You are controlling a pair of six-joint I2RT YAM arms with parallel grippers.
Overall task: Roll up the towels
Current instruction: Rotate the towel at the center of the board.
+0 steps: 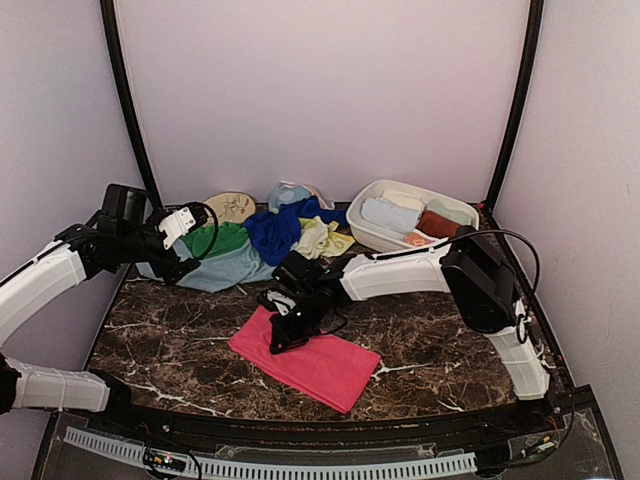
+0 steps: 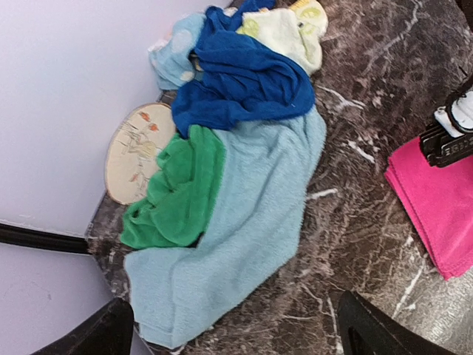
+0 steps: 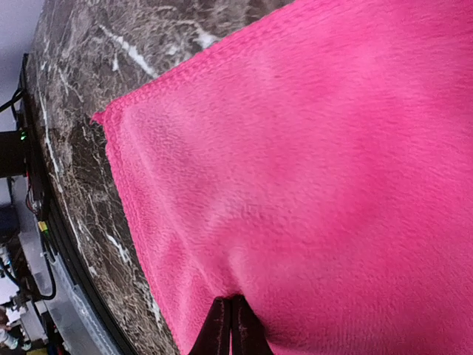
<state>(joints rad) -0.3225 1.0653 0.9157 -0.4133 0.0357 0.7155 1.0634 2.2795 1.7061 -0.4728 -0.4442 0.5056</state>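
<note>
- While my right gripper (image 1: pixel 281 335) sits at the left end of the pink towel (image 1: pixel 325 365), its fingertips are pressed together, pinching the cloth.
- That towel lies flat on the marble table (image 1: pixel 170 345), front centre.
- My left gripper (image 2: pixel 235 299) hangs spread wide above the light blue towel (image 2: pixel 244 222).

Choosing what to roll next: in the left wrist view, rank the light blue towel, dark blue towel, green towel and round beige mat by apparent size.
light blue towel
dark blue towel
green towel
round beige mat, partly covered, so unsure
</note>
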